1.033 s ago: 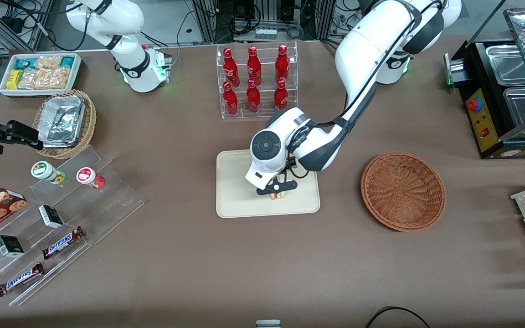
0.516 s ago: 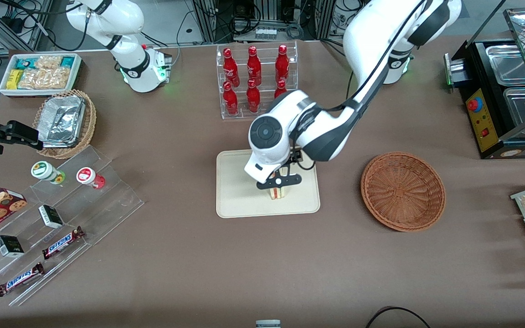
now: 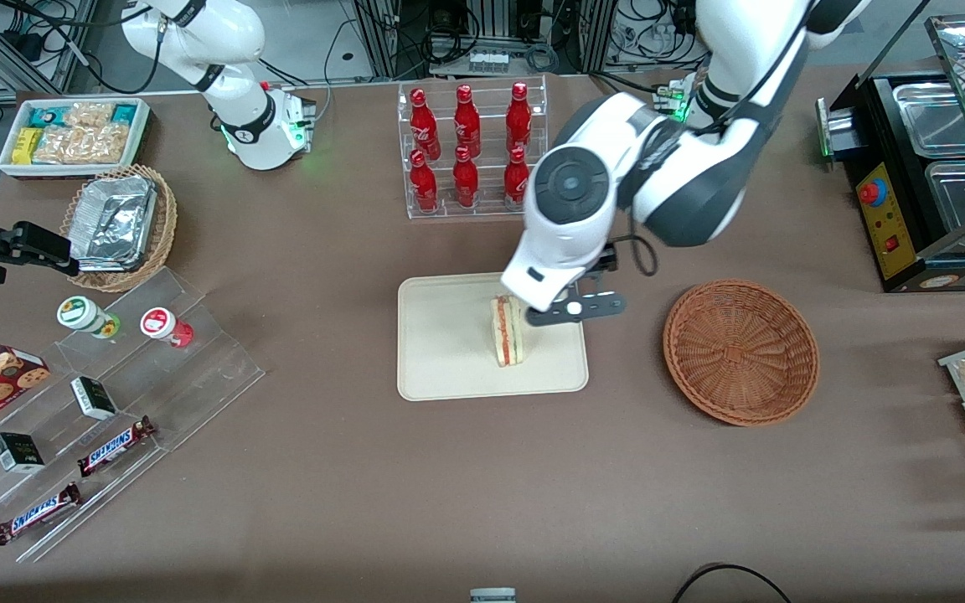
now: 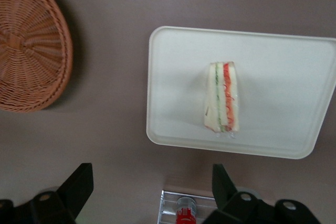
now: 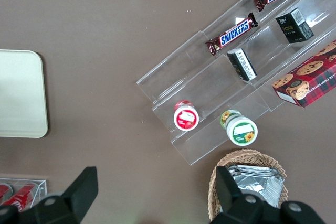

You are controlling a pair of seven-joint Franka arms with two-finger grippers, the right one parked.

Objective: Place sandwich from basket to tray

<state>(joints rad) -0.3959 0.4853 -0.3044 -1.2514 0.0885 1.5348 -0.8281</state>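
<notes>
The sandwich (image 3: pixel 508 331) stands on its edge on the cream tray (image 3: pixel 449 356), red and green filling showing. It also shows in the left wrist view (image 4: pixel 222 98) on the tray (image 4: pixel 283 72). My left gripper (image 3: pixel 562 301) hangs open and empty, raised well above the tray's edge on the basket's side, clear of the sandwich. In the left wrist view the gripper (image 4: pixel 151 182) has its fingers wide apart with nothing between them. The reddish-brown wicker basket (image 3: pixel 740 352) lies empty beside the tray, toward the working arm's end, and shows in the left wrist view (image 4: pixel 26 51).
A clear rack of red bottles (image 3: pixel 470 151) stands farther from the front camera than the tray. A black display case (image 3: pixel 935 167) is at the working arm's end. Acrylic snack tiers (image 3: pixel 114 394), a foil-tray basket (image 3: pixel 118 226) and a white snack bin (image 3: pixel 72 134) lie toward the parked arm's end.
The gripper was down at the sandwich on the tray; it has let go, risen and shifted toward the basket and the bottle rack. The sandwich stays on the tray.
</notes>
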